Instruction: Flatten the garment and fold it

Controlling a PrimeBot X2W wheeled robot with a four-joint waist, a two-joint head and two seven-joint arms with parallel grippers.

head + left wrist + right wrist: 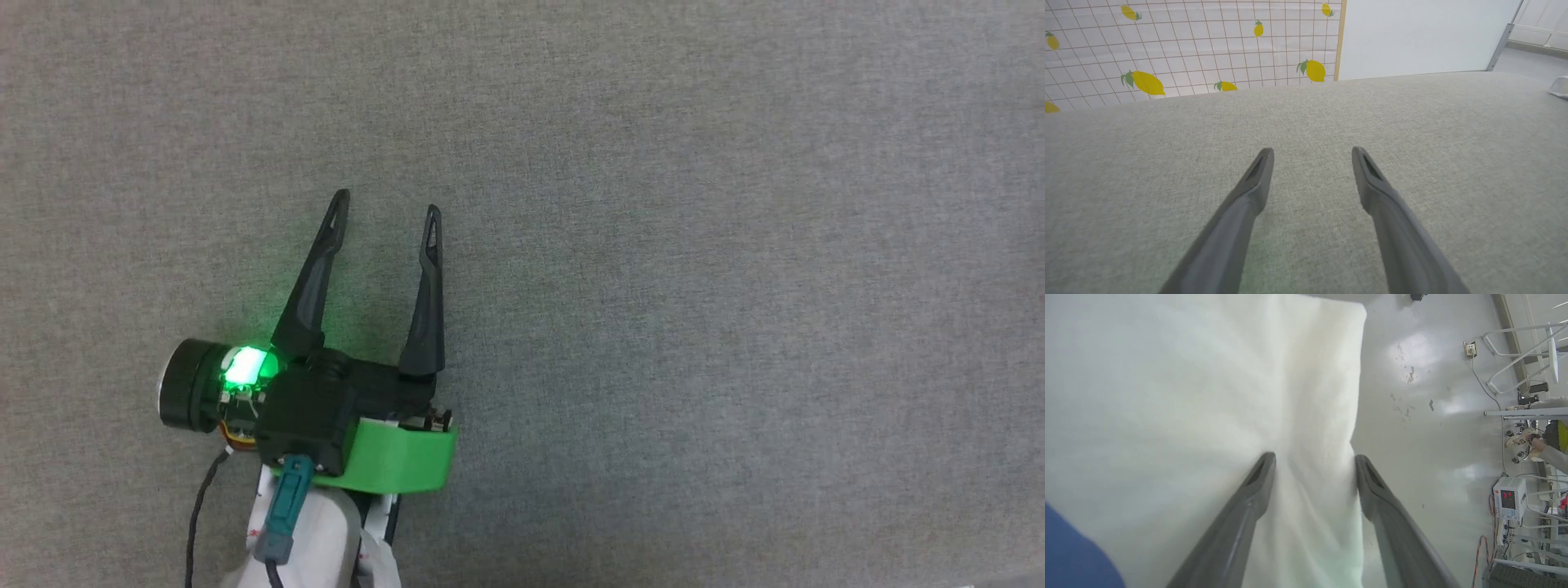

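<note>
One grey cloth-covered bench (694, 245) stretched beneath and ahead of the left pincer (387, 204), whose two dark fingers (313, 286) stood spread wide with bare bench between them. One garment (1208, 396), white and blurred, hung ahead of the right pincer (1314, 456). Its cloth ran between that pincer's two parted fingers (1237, 514), and whether it touched them could not be told. One blue patch (1069, 555) of it showed at that pincer's lower left, and pale floor (1412, 437) lay to its right.
</note>
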